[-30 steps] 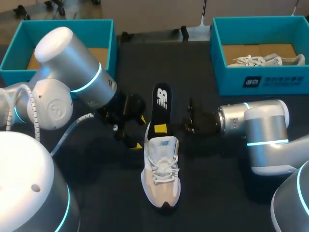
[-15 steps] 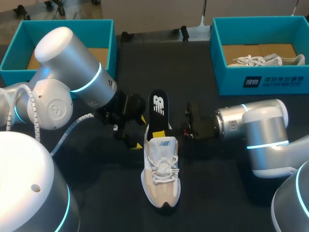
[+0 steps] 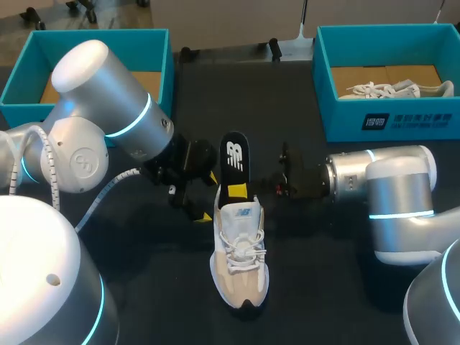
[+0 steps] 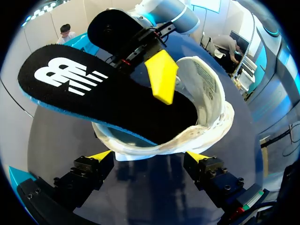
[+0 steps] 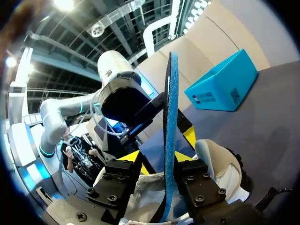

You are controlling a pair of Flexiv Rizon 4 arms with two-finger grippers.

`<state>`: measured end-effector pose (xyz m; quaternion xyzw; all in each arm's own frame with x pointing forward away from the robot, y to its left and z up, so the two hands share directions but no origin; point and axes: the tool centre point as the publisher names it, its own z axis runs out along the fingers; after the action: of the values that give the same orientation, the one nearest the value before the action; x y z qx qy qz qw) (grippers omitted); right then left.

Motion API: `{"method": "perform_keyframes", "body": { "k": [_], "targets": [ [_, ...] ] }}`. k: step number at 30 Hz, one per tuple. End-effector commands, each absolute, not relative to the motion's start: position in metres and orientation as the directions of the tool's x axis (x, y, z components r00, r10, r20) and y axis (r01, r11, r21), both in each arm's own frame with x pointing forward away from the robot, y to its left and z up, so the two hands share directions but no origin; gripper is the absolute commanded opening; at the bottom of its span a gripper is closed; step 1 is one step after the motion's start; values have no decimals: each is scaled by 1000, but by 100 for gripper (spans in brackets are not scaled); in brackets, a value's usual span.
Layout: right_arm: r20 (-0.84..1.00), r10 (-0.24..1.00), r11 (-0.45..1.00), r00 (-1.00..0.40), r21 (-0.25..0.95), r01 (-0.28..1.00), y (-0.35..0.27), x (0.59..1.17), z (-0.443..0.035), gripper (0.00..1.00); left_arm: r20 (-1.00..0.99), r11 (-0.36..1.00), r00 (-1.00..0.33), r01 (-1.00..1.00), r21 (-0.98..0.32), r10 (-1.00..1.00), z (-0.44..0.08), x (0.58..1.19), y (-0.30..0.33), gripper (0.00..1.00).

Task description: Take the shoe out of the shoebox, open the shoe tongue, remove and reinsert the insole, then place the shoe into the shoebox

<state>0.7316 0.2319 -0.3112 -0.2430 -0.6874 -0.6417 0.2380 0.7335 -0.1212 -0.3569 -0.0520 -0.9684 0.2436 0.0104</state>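
Note:
The white and beige shoe lies on the black table, toe toward me. Its black insole, with a white logo, sticks out of the heel opening and leans away from the shoe. My right gripper comes in from the right and straddles the insole low down. In the right wrist view the blue-edged insole stands edge-on between the parted fingers of the right gripper, with a gap on one side. My left gripper is open just left of the shoe's heel; it shows in the head view as the left gripper.
A teal shoebox at the back right holds another pale shoe. A second teal box stands at the back left, partly behind my left arm. Dark tabletop lies bare in front of the shoe's toe.
The insole has slid lower into the shoe. The right gripper's fingers have spread apart around it and the right arm has drawn back slightly. The left arm has kept still.

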Motion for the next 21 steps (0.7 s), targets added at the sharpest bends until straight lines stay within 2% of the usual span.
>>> {"method": "perform_keyframes", "body": {
  "k": [1, 3, 6, 9, 21],
  "targets": [
    [641, 45, 41, -767, 765, 642, 236, 734, -310, 35, -6, 875, -994, 96, -474, 106, -358, 733, -121, 100],
    [645, 49, 37, -763, 762, 646, 238, 736, -310, 27, -6, 875, -994, 96, -474, 106, -358, 733, -121, 100],
    [652, 58, 28, -756, 756, 654, 240, 740, -311, 20, -6, 875, -994, 96, -474, 106, -358, 733, -121, 100],
    [662, 60, 10, -747, 748, 664, 239, 743, -315, 0, -6, 875, -994, 96, -474, 106, -358, 733, -121, 100],
    [749, 93, 66, -656, 653, 755, 233, 724, -338, 0, -6, 875, -994, 96, -474, 106, -358, 733, -121, 100]
  ]
}}
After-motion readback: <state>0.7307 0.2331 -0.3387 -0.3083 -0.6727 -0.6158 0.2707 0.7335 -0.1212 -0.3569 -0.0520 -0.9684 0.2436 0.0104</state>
